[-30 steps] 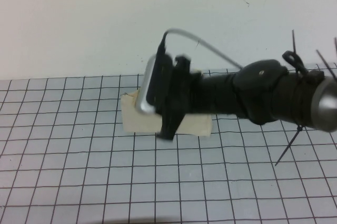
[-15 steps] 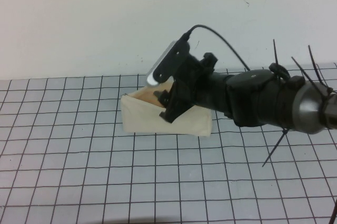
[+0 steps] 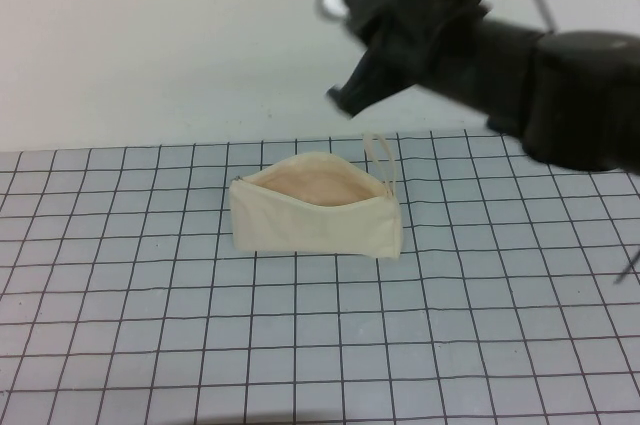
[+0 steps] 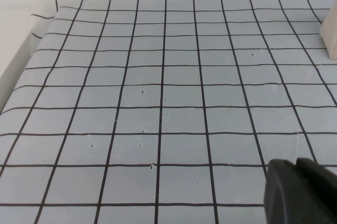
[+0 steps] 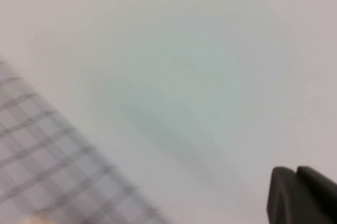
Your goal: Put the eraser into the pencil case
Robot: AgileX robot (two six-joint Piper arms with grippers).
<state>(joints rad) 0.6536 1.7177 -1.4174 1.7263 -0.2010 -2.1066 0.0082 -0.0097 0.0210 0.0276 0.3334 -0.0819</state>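
The cream pencil case [image 3: 315,217] stands on the grid mat with its mouth open, showing the peach lining. Its loop strap [image 3: 381,157] stands up at the right end. The eraser shows in no view. My right gripper [image 3: 343,100] is raised high above and behind the case's right end, apart from it. In the right wrist view its fingers [image 5: 287,197] lie together with nothing between them, facing the white wall. My left gripper [image 4: 296,190] is out of the high view, low over bare mat, fingers together and empty. A corner of the case [image 4: 331,37] shows at the left wrist view's edge.
The grey grid mat [image 3: 200,325] covers the table up to a white wall [image 3: 150,35] behind. The mat's edge and a white border [image 4: 16,50] show in the left wrist view.
My right arm has lifted up and back to the right, away from the pencil case's mouth. The case now shows whole and open.
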